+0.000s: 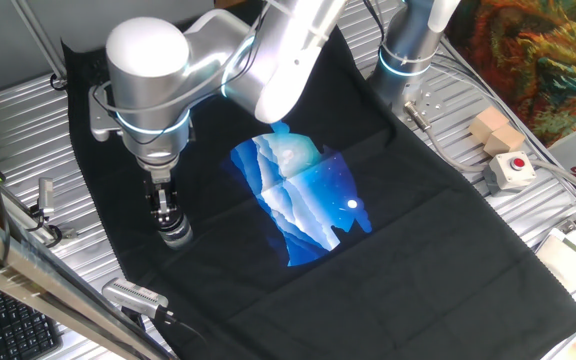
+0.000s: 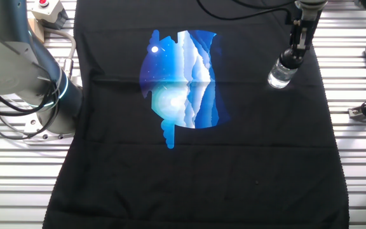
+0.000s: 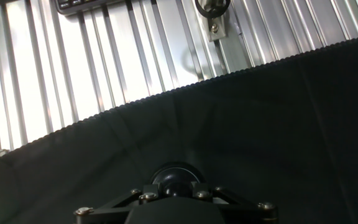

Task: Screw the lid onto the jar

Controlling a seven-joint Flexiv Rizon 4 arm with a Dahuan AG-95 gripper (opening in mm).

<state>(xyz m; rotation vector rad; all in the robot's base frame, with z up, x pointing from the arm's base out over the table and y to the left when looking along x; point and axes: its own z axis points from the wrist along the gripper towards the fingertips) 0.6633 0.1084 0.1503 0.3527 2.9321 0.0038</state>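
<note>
Directly below the hand camera, the end effector (image 3: 174, 194) is closed on the lid (image 3: 174, 178), a small dark round cap seen between the finger bases. Beneath the lid hangs the jar (image 2: 279, 74), a squat clear glass vessel lifted clear of the black cloth (image 2: 196, 165) that covers the desk (image 2: 361, 172). In the other fixed view the lid sits on the jar mouth, upright and aligned, so placement appears complete. Whether the thread is engaged, or how far it is turned, cannot be determined; tightening and release are judged outstanding. Jar contents cannot be made out through the glass. Farther from the jar, the blue printed patch (image 2: 183, 83) occupies the cloth centre.
</note>
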